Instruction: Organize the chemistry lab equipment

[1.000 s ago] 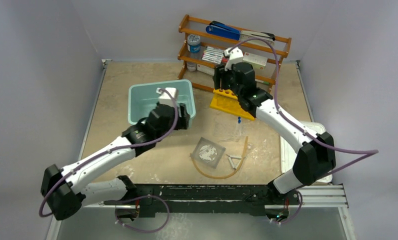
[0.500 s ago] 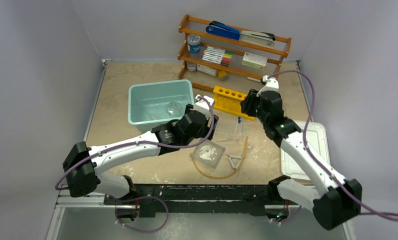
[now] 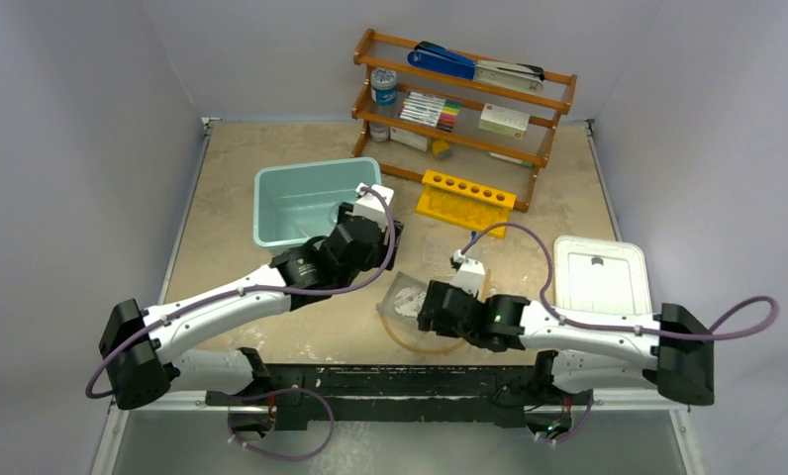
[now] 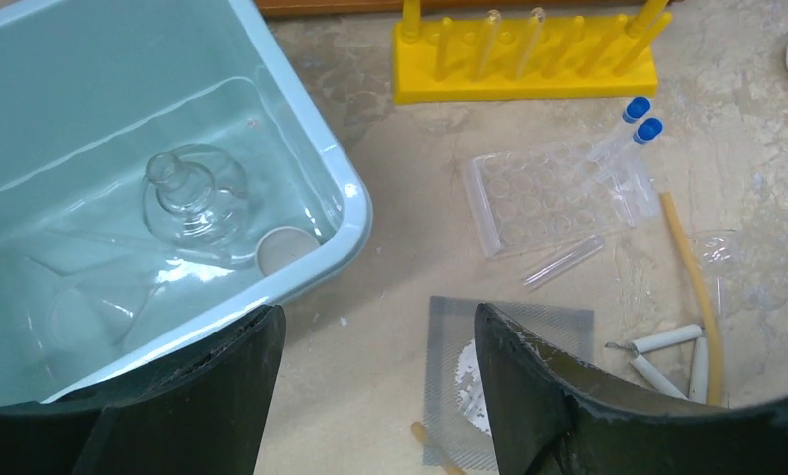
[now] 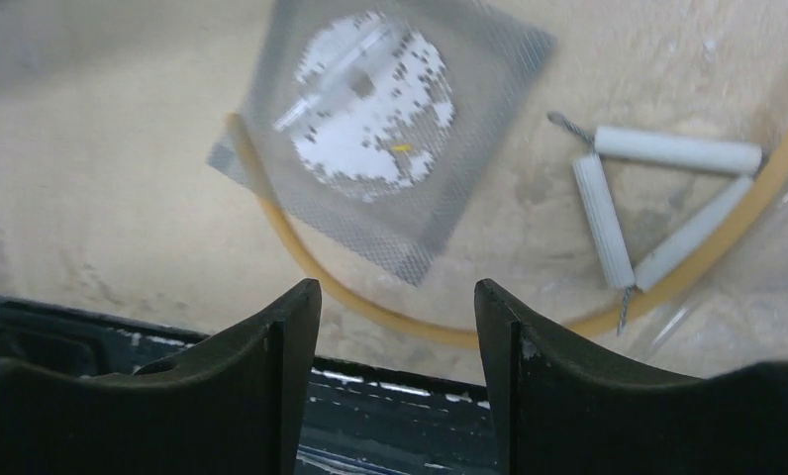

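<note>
A round glass flask (image 4: 187, 193) lies inside the teal bin (image 3: 271, 188). A square grey mesh pad with a white centre (image 5: 385, 124) lies at the front middle, on a long amber tube (image 5: 370, 307). A white-tubed triangle (image 5: 647, 208) lies beside them. A clear well plate (image 4: 553, 193), blue-capped tubes (image 4: 638, 119) and a loose test tube (image 4: 563, 262) lie before the yellow rack (image 3: 466, 201). My left gripper (image 4: 375, 317) is open and empty above the table between bin and mesh. My right gripper (image 5: 398, 292) is open and empty, just above the tube near the front edge.
A wooden shelf (image 3: 464, 84) at the back holds markers, a blue stapler and boxes. The bin's white lid (image 3: 598, 277) lies at the right. The black rail (image 5: 390, 396) runs along the table's near edge, under my right fingers.
My right arm has swung from the rack at the back down to the front, over the mesh and tube. My left arm went from the bin toward the mesh, then drew back a little.
</note>
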`<state>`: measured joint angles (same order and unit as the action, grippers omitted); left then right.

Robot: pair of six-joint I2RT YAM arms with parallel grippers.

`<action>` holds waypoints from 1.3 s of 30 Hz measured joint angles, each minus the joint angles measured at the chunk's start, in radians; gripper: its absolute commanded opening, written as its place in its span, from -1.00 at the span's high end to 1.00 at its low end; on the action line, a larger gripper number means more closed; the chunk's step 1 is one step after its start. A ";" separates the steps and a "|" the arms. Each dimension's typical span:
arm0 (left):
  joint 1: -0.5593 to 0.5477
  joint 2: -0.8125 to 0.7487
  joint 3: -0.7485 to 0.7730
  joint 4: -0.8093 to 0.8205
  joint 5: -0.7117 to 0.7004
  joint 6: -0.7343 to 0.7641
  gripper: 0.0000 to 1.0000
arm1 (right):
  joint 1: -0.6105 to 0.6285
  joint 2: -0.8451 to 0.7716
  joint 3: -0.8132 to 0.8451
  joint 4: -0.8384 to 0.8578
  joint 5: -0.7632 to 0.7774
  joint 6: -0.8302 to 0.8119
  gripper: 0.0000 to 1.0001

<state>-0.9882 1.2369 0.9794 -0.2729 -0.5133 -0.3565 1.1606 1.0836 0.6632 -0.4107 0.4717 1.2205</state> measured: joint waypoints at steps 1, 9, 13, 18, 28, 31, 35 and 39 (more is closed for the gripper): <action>0.000 -0.008 -0.004 -0.007 -0.008 -0.001 -0.38 | 0.037 0.029 0.000 -0.023 0.017 0.050 -0.17; -0.001 -0.047 -0.021 -0.008 -0.097 0.001 -0.38 | 0.079 0.051 0.061 -0.209 0.120 0.201 -0.11; -0.001 -0.076 -0.051 0.004 -0.150 0.001 -0.37 | 0.079 -0.046 0.065 -0.320 0.166 0.217 -0.17; 0.005 -0.106 -0.119 0.021 -0.177 -0.010 -0.36 | 0.035 -0.175 0.040 -0.358 0.187 0.150 -0.18; 0.006 -0.208 -0.159 0.015 -0.183 -0.028 -0.38 | -0.123 -0.010 -0.011 -0.188 0.103 -0.127 -0.22; 0.006 -0.209 -0.159 0.006 -0.183 -0.029 -0.39 | -0.163 -0.021 -0.018 -0.126 0.072 -0.207 -0.21; 0.006 -0.209 -0.159 -0.003 -0.184 -0.039 -0.39 | -0.205 -0.006 -0.020 -0.061 0.040 -0.283 -0.21; 0.006 -0.214 -0.159 -0.020 -0.195 -0.054 -0.39 | -0.208 0.067 -0.020 -0.023 0.011 -0.327 -0.17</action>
<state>-0.9821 1.0229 0.8207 -0.2928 -0.7078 -0.4103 0.9527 1.1507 0.6430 -0.4332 0.4824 0.8940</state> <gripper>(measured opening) 0.694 0.599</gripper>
